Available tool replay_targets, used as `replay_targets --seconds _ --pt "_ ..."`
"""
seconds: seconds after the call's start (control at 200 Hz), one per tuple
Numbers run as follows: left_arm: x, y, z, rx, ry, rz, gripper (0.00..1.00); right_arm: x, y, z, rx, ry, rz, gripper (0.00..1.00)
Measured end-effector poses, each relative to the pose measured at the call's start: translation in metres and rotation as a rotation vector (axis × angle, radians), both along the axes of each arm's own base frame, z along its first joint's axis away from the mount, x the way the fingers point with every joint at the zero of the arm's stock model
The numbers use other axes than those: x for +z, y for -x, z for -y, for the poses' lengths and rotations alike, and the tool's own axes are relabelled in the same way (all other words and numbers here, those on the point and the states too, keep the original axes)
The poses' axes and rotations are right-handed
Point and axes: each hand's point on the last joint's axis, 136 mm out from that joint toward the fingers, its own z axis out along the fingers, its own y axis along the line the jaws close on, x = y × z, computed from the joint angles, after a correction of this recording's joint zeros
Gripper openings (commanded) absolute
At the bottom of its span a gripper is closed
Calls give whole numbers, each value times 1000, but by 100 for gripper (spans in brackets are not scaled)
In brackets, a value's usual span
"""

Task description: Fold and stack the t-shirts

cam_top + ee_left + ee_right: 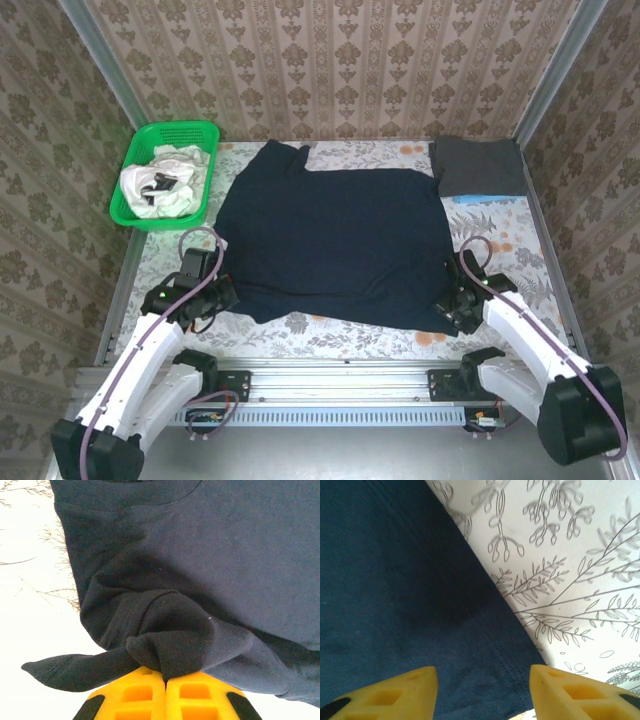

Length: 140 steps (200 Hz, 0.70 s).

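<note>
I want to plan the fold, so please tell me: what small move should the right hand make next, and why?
Probably the right hand should lower slightly and close on the near hem of the navy t-shirt. Its fingers stand open over the cloth just inside the hem edge, while the left hand is shut on bunched fabric at the other near corner; then both corners could lift together.

Damask-papered walls [330, 60] stood from nine to three o'clock around a floral-clothed table [515, 255]; a metal rail [340, 385] ran at six.
</note>
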Motion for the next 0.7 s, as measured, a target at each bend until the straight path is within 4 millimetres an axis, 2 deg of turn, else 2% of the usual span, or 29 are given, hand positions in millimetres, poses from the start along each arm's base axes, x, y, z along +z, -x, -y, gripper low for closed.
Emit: replay_targets --seconds 0.13,0.23,0.305,0.36,0.43,0.565,0.61,0.7 --pt "-2 -2 2 -13 11 7 0 -17 7 -14 48 14 -126 57" --pt "1 -5 3 -19 22 23 0 -19 4 -19 48 25 -151 56" --pt "3 -8 3 -19 31 36 0 -19 2 -22 42 35 -159 49" --pt "4 -10 4 -22 41 45 0 -18 0 -24 45 43 -157 36" --pt "5 -11 4 -27 49 49 0 -18 -1 -26 43 49 -148 25" --pt "7 -13 7 -39 66 58 0 -10 -5 -24 24 52 -97 21" --pt "7 -13 8 -39 69 61 0 -4 -5 -22 23 58 -73 20" --pt "8 -13 8 -42 70 61 0 14 -9 -16 26 79 -26 13"
